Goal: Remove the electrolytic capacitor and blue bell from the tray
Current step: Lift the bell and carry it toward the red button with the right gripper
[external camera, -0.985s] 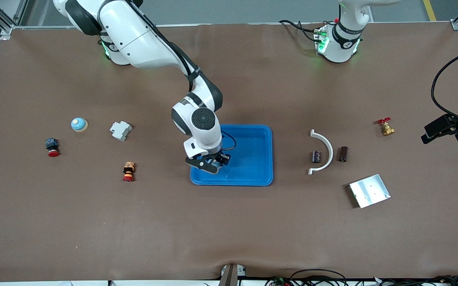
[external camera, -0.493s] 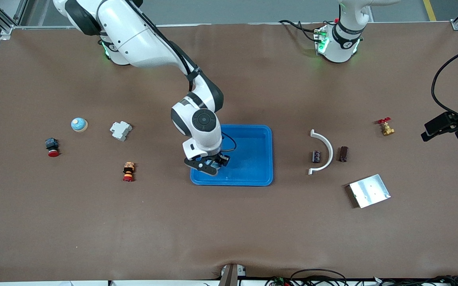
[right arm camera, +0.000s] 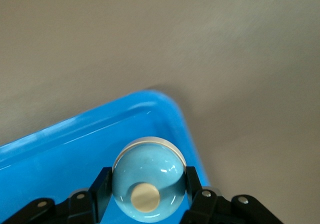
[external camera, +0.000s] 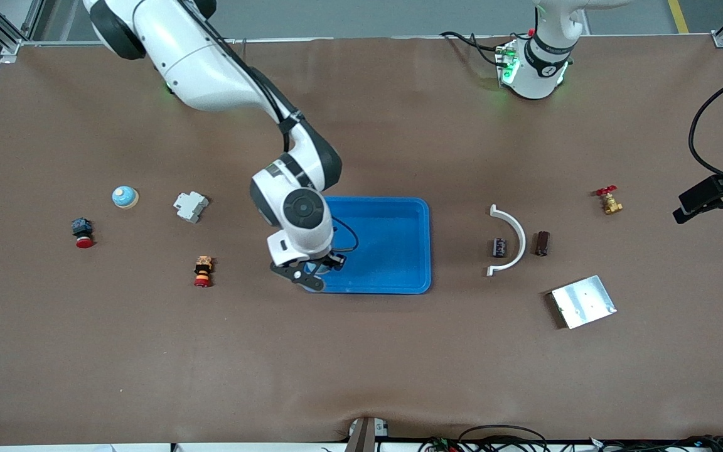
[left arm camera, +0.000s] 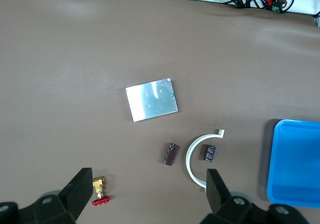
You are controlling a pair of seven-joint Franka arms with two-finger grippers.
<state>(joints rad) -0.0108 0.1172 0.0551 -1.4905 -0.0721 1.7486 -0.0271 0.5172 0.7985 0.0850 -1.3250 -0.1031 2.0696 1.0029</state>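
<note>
Bell [right arm camera: 146, 180] in right end effector [right arm camera: 145, 194], lower edge cut off.

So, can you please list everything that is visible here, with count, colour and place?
tray: 1, blue, middle of table.
held bell: 1, light blue, over a tray corner.
loose bell: 1, light blue, toward right arm's end.
breaker: 1, white, beside loose bell.
push buttons: 2, red caps; second nearer the camera.
capacitors: 2, dark; second beside the clip too.
curved clip: 1, white, between capacitors.
valve: 1, brass, red handle, toward left arm's end.
plate: 1, silver, nearer the camera than capacitors.
right gripper: jaws shut on held bell.
left gripper: jaws open, waits over left arm's end.
</note>
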